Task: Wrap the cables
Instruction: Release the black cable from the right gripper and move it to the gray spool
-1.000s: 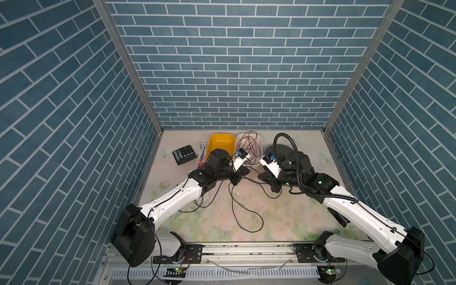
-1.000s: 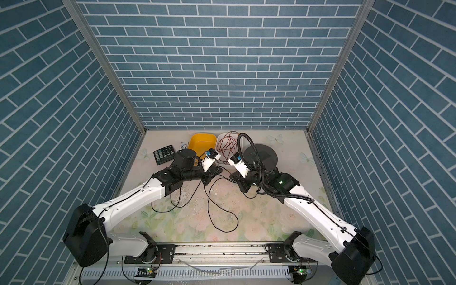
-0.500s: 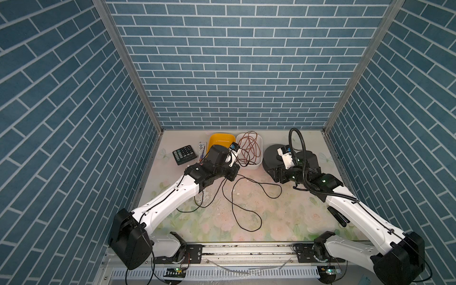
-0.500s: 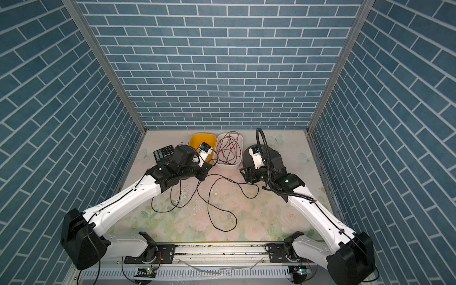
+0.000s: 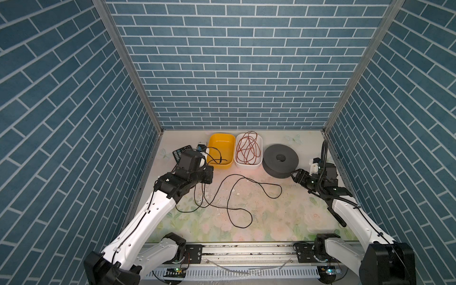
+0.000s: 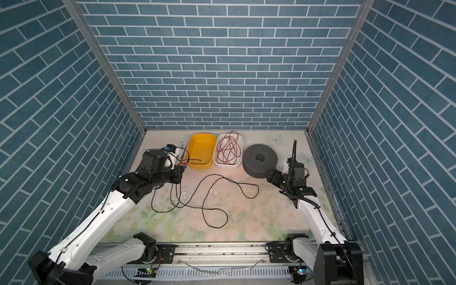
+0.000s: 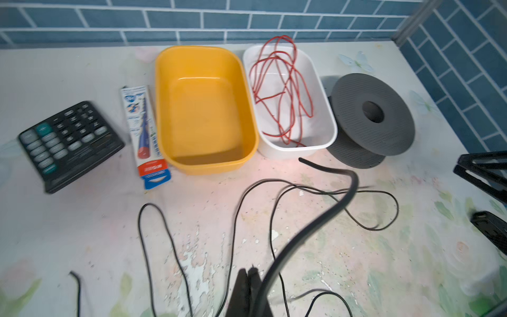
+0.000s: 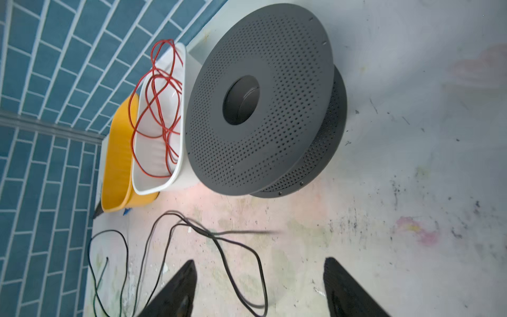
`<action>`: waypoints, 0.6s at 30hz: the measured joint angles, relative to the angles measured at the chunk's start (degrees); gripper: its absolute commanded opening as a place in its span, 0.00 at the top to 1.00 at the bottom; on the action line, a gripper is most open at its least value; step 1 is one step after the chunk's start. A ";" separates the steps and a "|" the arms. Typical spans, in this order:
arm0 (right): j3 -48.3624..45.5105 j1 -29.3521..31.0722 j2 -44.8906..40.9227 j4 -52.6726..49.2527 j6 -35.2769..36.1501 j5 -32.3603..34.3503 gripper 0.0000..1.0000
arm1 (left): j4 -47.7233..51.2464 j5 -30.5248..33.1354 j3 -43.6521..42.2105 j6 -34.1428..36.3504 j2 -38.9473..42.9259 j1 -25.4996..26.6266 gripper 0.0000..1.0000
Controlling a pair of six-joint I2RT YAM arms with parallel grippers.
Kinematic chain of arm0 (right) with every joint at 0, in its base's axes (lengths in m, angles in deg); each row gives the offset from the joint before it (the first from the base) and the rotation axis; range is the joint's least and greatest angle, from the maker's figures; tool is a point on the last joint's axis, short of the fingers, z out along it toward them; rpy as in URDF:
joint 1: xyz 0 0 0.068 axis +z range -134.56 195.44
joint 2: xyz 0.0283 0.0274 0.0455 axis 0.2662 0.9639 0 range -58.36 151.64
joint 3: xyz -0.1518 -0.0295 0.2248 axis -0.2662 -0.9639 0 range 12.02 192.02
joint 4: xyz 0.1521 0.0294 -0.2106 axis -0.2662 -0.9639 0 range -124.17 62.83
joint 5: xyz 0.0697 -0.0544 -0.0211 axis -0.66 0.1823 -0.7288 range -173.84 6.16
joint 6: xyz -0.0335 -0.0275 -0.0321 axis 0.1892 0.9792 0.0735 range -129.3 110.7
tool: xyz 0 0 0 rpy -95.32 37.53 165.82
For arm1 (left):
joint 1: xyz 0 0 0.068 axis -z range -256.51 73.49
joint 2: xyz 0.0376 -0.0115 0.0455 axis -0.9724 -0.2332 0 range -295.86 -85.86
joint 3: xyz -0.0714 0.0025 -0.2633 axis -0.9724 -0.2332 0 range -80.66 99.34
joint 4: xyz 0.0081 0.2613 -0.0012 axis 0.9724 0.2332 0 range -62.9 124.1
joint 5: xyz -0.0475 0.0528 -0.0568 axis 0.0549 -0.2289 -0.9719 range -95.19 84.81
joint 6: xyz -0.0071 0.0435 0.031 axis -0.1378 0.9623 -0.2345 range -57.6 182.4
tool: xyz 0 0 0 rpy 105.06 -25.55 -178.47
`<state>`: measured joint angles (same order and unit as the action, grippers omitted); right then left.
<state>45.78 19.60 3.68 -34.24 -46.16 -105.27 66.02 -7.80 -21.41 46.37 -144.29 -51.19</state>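
Across the desk (image 5: 283,222) a wide gap has been opened between the two arms, which were bunched together at its middle a second ago. The right hand (image 8: 260,260) has been drawn back to the right edge, just beside the grey spool (image 5: 280,160), and its jaws have been released wide, with nothing between them. The left hand (image 7: 248,275) has been carried towards the back left corner, near the yellow bin (image 5: 222,144), and is kept clenched on the black cord (image 7: 318,223). The cord is thus held at one place only, and the rest is left in loose loops over the middle of the desk, apart from the spool. No turn is seen on the spool, so the wrapping is judged barely begun.

In both top views the left hand is covered by its own wrist. In the left wrist view only its tips are shown at the frame's edge, and the cord there is blurred. Whether the cord's short end touches the yellow bin's floor cannot be told. The spool's core is mostly hidden between its flanges
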 measured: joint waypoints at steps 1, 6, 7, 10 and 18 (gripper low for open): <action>-0.31 -0.98 1.18 1.75 -0.76 -1.11 0.26 | 1.86 0.94 0.48 -0.13 0.31 -0.13 0.99; -3.13 -4.90 7.02 13.64 -5.51 -6.86 0.18 | 9.35 5.44 3.78 -0.22 0.33 -1.05 0.99; -3.30 -5.25 8.15 15.65 -6.25 -7.61 0.18 | 10.05 5.79 4.07 -0.17 0.31 -1.42 0.99; -3.41 -6.03 12.13 22.73 -8.70 -10.10 0.19 | 11.02 5.29 4.13 -0.02 0.28 -2.99 0.98; -3.41 -6.75 22.93 37.77 -14.67 -13.18 0.29 | 10.47 0.37 3.08 0.63 -0.57 -5.90 0.98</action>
<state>42.37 12.85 26.60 3.53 -60.83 -118.45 76.49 -7.43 -18.33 47.01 -144.86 -57.09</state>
